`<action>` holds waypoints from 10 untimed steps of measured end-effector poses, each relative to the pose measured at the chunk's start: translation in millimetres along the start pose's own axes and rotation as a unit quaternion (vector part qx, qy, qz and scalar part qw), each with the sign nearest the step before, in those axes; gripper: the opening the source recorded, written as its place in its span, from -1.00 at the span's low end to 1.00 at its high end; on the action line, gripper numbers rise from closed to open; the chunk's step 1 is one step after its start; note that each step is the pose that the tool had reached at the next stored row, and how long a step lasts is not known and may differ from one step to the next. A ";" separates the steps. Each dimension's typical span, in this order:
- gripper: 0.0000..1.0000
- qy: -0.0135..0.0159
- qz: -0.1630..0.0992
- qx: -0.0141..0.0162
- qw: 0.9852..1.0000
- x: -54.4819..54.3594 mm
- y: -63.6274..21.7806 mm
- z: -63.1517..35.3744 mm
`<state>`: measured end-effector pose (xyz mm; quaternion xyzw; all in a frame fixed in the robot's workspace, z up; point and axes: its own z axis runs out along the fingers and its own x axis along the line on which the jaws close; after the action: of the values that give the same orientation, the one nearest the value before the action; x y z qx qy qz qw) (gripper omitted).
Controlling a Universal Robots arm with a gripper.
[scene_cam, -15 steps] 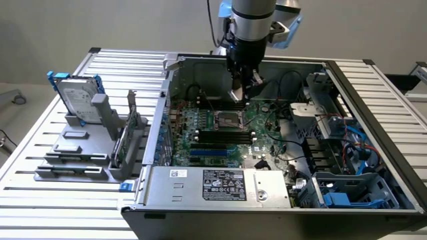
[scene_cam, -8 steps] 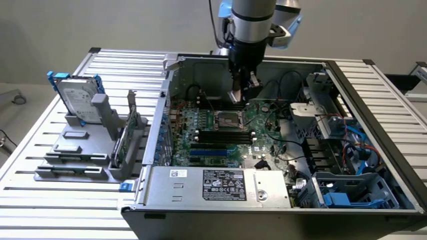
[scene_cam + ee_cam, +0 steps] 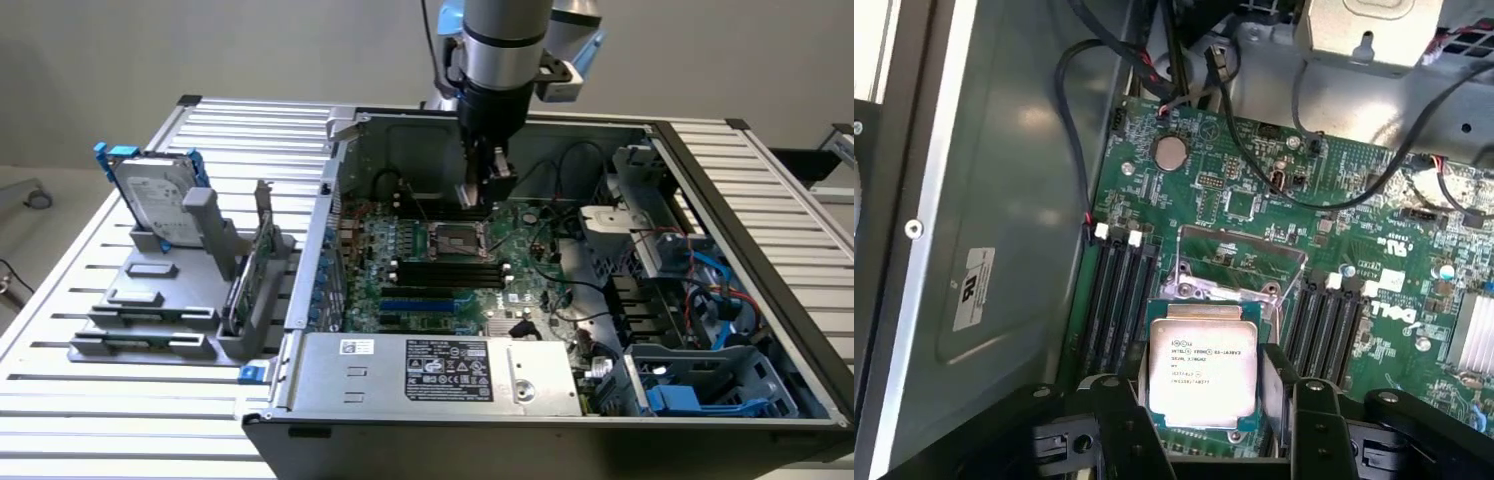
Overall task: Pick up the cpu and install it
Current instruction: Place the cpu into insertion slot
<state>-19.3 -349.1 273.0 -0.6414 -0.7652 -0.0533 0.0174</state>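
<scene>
While its jaws stand wide, the end effector (image 3: 1209, 402) clamps the cpu (image 3: 1201, 365).

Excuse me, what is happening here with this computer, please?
A robot arm is working inside the open case. Its tool holds the cpu by its edges, above the motherboard. The socket looks empty, so the cpu is not installed yet. A hard drive stands in a rack outside the case, on the exterior view's left.
</scene>
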 end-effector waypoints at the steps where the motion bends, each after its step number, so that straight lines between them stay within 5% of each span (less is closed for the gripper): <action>1: 0.09 0.000 0.008 0.001 1.000 -0.1 0.0 0.7; 10: 0.09 -0.002 0.066 0.008 0.998 -0.6 -0.6 7.2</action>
<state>-19.5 -349.1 265.8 -0.6906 -0.7214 -0.0448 0.0240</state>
